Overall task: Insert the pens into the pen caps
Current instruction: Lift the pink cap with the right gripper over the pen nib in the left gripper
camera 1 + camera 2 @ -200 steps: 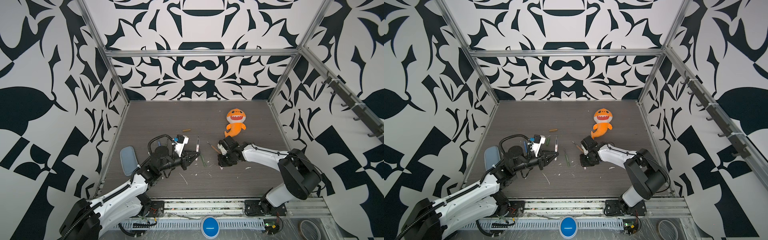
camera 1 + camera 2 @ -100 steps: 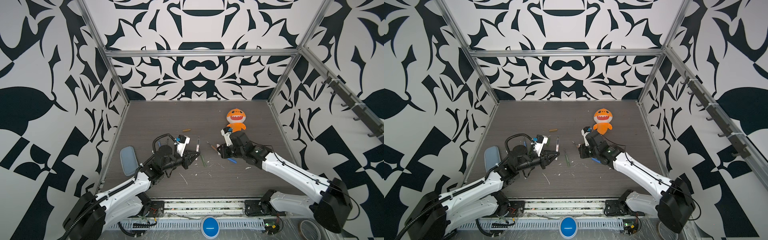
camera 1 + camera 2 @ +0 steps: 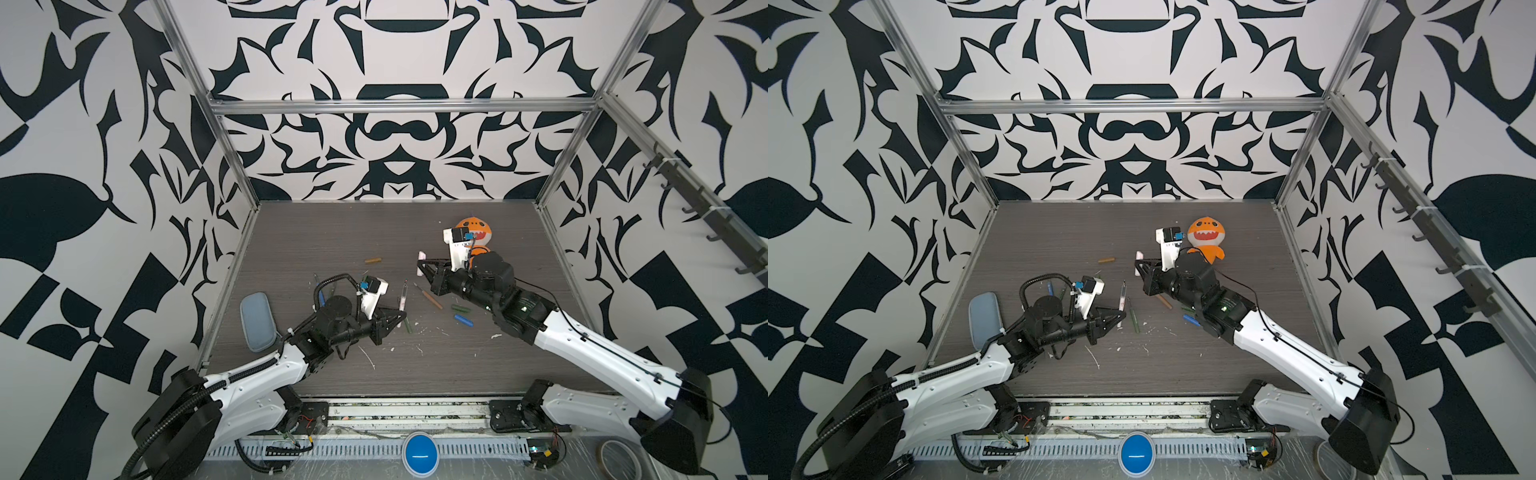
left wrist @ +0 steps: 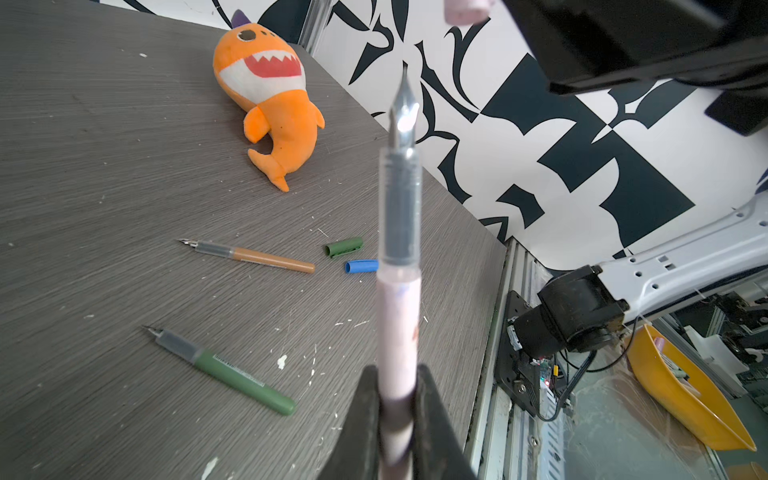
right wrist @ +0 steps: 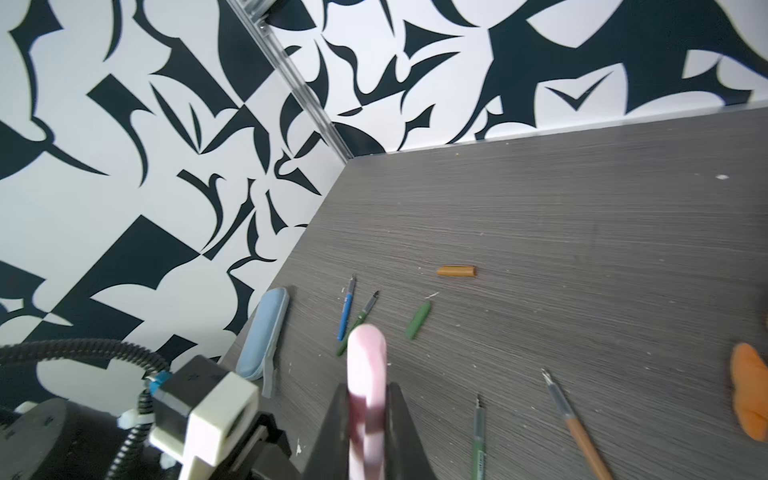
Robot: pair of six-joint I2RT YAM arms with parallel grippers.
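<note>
Moved: right gripper (image 3: 423, 269) up off table (image 3: 332, 232), mid-frame, clamping pink cap (image 5: 365, 361).
Pen: pink pen (image 4: 398, 299) pinched by tail in left gripper (image 4: 397, 384), nib free for capping.
Gap: nib, cap apart.

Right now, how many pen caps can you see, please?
5: pink cap in right gripper; mustard cap far back; green cap, blue cap beside right arm; second green cap by left arm.
</note>
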